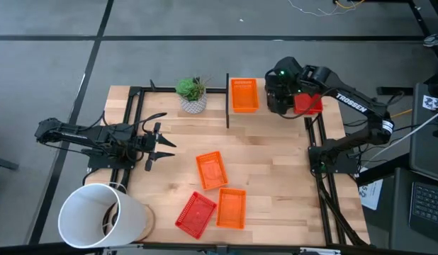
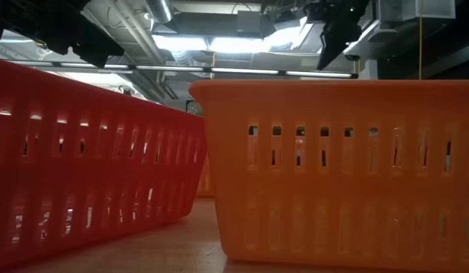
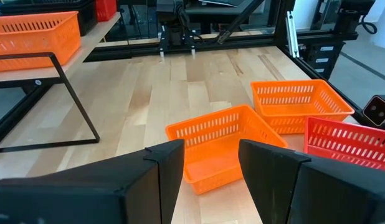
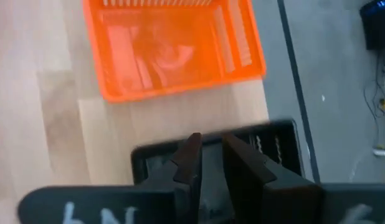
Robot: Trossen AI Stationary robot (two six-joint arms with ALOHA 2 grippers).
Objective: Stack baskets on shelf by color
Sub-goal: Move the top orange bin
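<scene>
Across the light wooden shelf board (image 1: 272,117) we hold our right gripper (image 4: 208,165), fingers narrowly parted over a black plastic basket (image 1: 308,103), beside an orange mesh basket (image 1: 244,95).

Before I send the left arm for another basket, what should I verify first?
1. Left hand open and empty: ok.
2. Nearest orange plastic mesh basket upright and free of its neighbours: ok.
3. Orange mesh basket at the far edge uncovered for stacking: ok.
4. Right hand clear of that far basket: ok.
5. Red mesh basket by the right arm set down: ok.
</scene>
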